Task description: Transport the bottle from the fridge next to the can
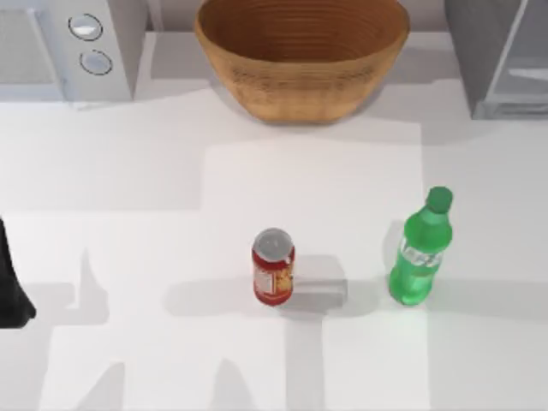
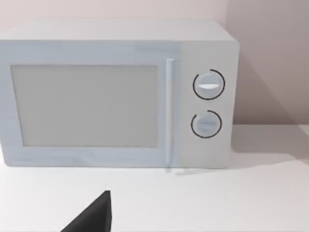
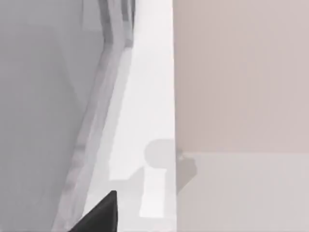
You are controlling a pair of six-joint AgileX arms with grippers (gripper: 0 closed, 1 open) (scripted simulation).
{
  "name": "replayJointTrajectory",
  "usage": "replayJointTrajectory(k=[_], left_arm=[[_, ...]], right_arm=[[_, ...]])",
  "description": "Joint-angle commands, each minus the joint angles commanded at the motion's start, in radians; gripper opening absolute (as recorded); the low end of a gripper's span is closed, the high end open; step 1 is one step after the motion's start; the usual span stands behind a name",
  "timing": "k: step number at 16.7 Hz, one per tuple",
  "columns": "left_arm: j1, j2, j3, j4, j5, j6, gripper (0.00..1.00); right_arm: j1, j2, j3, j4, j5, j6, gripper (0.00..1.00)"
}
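The green bottle (image 1: 419,250) with its green cap stands upright on the white table, right of centre. The red can (image 1: 273,266) with a silver top stands upright a short way to its left, with a bare gap between them. The grey fridge (image 1: 501,56) sits at the back right corner, and its grey side (image 3: 43,96) fills much of the right wrist view. My left arm (image 1: 13,291) is parked at the table's left edge, far from both. A dark part of my left gripper (image 2: 91,217) faces the microwave. A dark part of my right gripper (image 3: 99,215) hangs beside the fridge.
A white microwave (image 1: 68,47) with two round knobs (image 2: 208,104) stands at the back left. A large woven basket (image 1: 301,56) sits at the back centre. A narrow strip of table (image 3: 145,121) runs between the fridge and the wall.
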Motion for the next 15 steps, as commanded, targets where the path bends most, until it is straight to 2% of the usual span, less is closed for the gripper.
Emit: replayJointTrajectory(k=[3,10,12,15], left_arm=[[0.000,0.000,0.000,0.000,0.000,0.000,1.00],[0.000,0.000,0.000,0.000,0.000,0.000,1.00],[0.000,0.000,0.000,0.000,0.000,0.000,1.00],[0.000,0.000,0.000,0.000,0.000,0.000,1.00]], right_arm=[[0.059,-0.002,-0.002,0.074,0.010,0.076,1.00],[0.064,-0.011,-0.012,0.087,0.022,0.089,1.00],[0.117,-0.019,-0.027,0.112,0.069,0.130,1.00],[0.275,-0.046,-0.074,0.174,0.191,0.237,1.00]])
